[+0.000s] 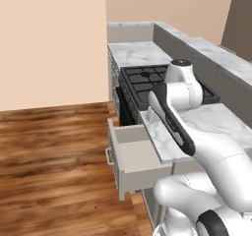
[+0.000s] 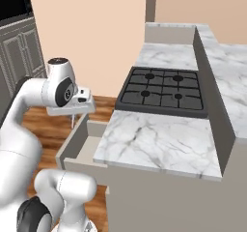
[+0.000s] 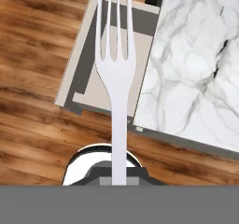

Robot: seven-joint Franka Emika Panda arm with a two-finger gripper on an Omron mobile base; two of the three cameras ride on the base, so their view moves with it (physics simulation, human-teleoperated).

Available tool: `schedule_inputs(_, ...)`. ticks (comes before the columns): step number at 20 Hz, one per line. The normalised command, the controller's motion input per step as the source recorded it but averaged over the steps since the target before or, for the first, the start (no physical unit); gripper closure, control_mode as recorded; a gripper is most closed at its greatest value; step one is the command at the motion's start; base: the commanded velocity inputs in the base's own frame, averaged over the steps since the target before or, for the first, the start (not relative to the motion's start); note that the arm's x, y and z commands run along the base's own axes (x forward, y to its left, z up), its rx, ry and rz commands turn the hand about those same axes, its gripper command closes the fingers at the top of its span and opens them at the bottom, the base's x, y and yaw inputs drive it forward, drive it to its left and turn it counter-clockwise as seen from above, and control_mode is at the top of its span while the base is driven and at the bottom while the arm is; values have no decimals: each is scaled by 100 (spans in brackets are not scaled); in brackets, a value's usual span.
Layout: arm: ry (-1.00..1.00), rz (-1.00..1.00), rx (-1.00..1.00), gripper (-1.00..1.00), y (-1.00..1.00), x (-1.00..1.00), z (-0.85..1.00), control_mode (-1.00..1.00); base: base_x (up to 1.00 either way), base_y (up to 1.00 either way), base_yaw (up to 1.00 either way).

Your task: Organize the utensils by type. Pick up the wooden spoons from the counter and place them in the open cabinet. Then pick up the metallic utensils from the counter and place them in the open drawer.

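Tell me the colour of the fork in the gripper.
Pale silvery white; the fork shows best in the hand view, hanging over the open drawer.

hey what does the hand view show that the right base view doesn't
Hand view: a silver fork held in the shut gripper, tines pointing away, hanging over the open drawer, with wood floor around it.

Right base view: the black stovetop, the raised counter ledge on its far side, dark cupboards at far left, and the arm reaching over the drawer; the utensil there is just a thin sliver below the hand.

Both: the open drawer, its inside bare where visible, and the white marble counter beside it.
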Motion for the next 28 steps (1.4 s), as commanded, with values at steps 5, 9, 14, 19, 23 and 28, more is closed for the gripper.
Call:
schedule_inputs(5, 4, 0, 2, 100, 15, 40, -42, -100, 0, 0, 0)
schedule_inputs(9, 8, 0, 0, 100, 21, 41, -43, -100, 0, 0, 0)
schedule_inputs(14, 7, -1, 0, 100, 20, 46, -37, -100, 0, 0, 0)
schedule_inputs(19, 1, -1, 0, 100, 11, 28, -35, -100, 0, 0, 0)
schedule_inputs(23, 2, -5, 3, 100, 1, 25, -29, -100, 0, 0, 0)
schedule_inputs(28, 0, -8, 5, 100, 0, 11, -27, -100, 0, 0, 0)
